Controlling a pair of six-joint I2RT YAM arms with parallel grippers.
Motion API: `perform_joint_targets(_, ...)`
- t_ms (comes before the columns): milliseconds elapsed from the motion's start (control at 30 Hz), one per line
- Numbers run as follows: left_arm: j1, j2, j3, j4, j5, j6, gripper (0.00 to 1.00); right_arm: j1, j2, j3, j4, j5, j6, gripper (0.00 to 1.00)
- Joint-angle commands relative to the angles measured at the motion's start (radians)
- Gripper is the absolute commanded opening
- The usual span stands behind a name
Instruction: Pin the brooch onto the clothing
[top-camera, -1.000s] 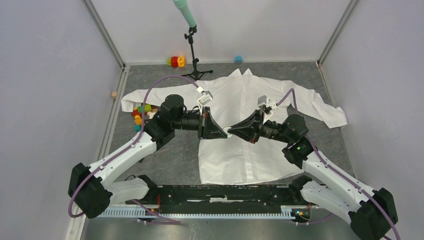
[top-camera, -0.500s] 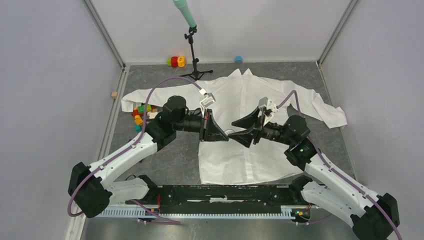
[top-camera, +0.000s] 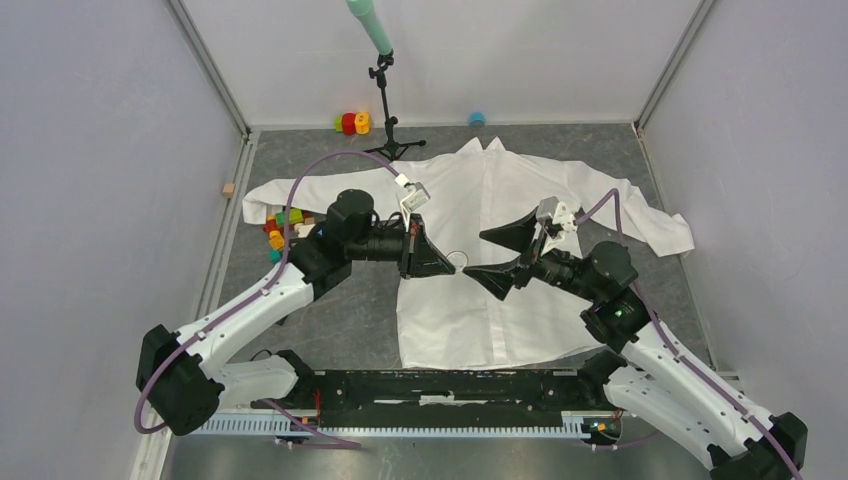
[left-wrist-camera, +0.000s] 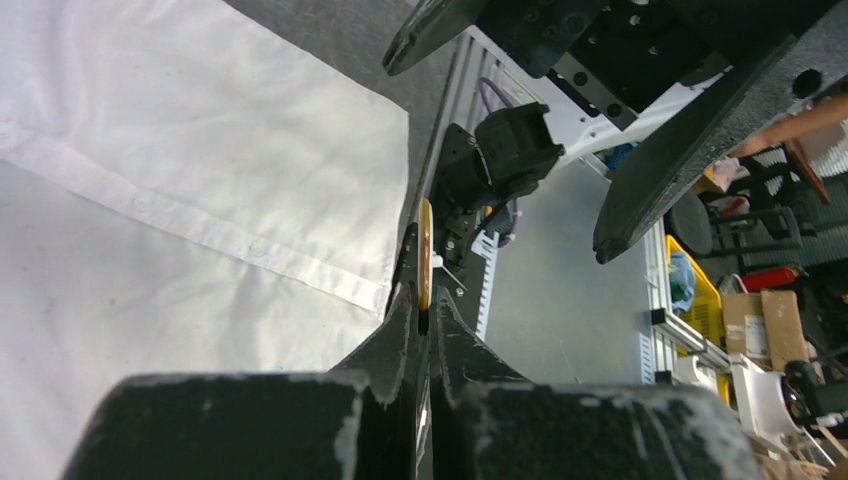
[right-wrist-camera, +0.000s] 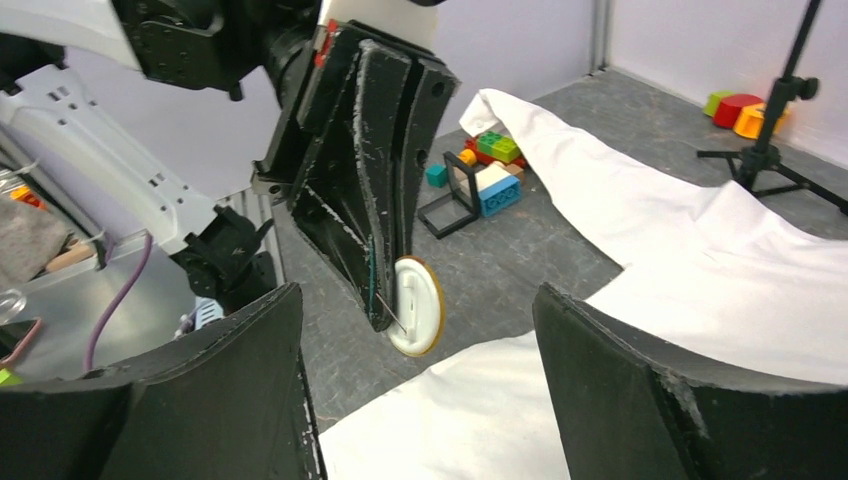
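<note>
Left wrist, brooch (left-wrist-camera: 425, 250) edge-on, face hidden, in left end effector (left-wrist-camera: 422, 308)

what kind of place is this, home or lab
Probably a robotics lab cell: left arm and right arm bolted to a rail, white panel walls around the table, a tripod stand behind.

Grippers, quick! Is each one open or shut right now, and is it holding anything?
Left gripper: shut, pinching the brooch by its edge.
Right gripper: open wide, holding nothing.
</note>
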Motion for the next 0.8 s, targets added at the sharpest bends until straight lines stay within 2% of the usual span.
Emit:
perform_joint_targets(0, -0.001, -0.029, 0.046, -0.045, -0.104, 0.061, 0.02, 0.004, -0.010, 0.036, -0.057, 0.145, -0.019, 0.91)
perform_joint_targets(200, 0.010, -0.013, 0.073, -0.153, -0.300, 0.098, 0.02, 0.004, 0.034, 0.084, -0.264, 0.460, -0.041, 0.91)
perform_joint_targets(367, 0.065, 0.031, 0.092, -0.155, -0.374, 0.057, 0.02, 0.005, 0.104, 0.104, -0.380, 0.634, -0.068, 0.90)
perform_joint_targets(500, 0.131, 0.075, 0.109, -0.140, -0.388, -0.001, 0.02, 0.004, 0.184, 0.121, -0.402, 0.665, -0.081, 0.86)
perform_joint_targets(600, 0.196, 0.106, 0.120, -0.125, -0.350, -0.047, 0.02, 0.007, 0.239, 0.121, -0.397, 0.609, -0.070, 0.82)
perform_joint_targets(767, 0.245, 0.114, 0.109, -0.133, -0.379, -0.024, 0.02, 0.065, 0.308, 0.071, -0.433, 0.600, -0.020, 0.79)
